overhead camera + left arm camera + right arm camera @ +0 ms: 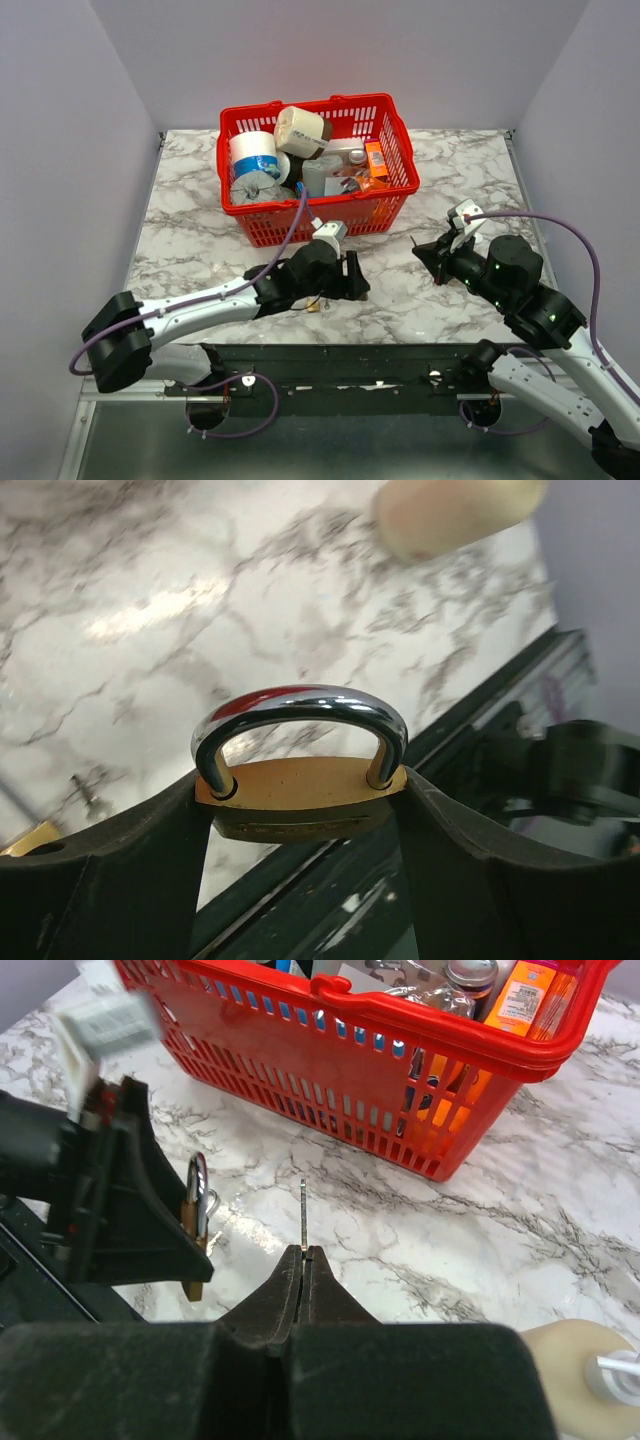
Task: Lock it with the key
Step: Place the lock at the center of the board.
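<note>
Gripping the padlock [300,800] across its brass body, my left gripper [347,282] is spread wide around it, low over the near edge of the marble table [200,230]. The shackle is up, with both legs seated as far as I can tell. To its right, the key [303,1215] sticks straight out of my right gripper [303,1257], which is pinched tight on it, apart from the lock and in front of the red basket [400,1110]. The step in hand, I judge, is carrying the lock away from the key to set it down on the table (no view shows the keyway, so it is likely on the underside). I should lower the lock to the table and let it go, then put down the key.
</note>
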Robot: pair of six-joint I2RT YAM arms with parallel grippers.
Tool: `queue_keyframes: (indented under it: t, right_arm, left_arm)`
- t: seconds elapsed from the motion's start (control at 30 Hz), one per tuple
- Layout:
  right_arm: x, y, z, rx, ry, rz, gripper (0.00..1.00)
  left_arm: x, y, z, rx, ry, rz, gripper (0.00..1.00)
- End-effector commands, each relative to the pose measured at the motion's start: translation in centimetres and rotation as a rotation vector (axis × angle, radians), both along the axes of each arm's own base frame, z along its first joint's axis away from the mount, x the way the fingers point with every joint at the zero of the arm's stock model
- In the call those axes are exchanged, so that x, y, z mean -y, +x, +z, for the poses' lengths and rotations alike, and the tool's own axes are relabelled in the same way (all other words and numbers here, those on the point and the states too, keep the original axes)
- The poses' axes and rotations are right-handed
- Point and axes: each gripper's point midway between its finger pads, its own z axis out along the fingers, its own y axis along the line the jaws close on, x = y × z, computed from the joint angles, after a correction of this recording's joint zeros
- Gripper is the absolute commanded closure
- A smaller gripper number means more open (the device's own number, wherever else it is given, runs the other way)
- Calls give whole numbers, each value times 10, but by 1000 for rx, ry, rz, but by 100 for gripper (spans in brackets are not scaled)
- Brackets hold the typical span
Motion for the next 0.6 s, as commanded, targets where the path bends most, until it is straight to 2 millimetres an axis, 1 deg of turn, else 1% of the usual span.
queue_keyframes:
  t: [0.0, 0.03, 0.23, 0.3, 0.33, 0.43, 0.57]
  right_arm:
    - [8, 2, -3, -5, 6, -50, 99]
    - [9, 2, -5, -8, 7, -52, 99]
    - [12, -4, -15, -38, 26, -60, 99]
    - [12, -5, -20, -47, 28, -61, 99]
    - [12, -6, -20, -47, 33, -60, 99]
    - [11, -8, -22, -53, 42, -54, 99]
    - [13, -9, -22, -46, 43, -56, 99]
  left_arm:
    - [5, 4, -20, -61, 93, 40, 100]
    - [6, 5, -31, -75, 119, 42, 100]
    - [8, 2, -67, -189, 189, 84, 100]
    - [9, 0, -73, -220, 185, 97, 100]
    - [9, 0, -80, -233, 198, 103, 100]
    - [13, 0, -87, -265, 209, 108, 100]
    - [20, 1, -91, -285, 210, 108, 100]
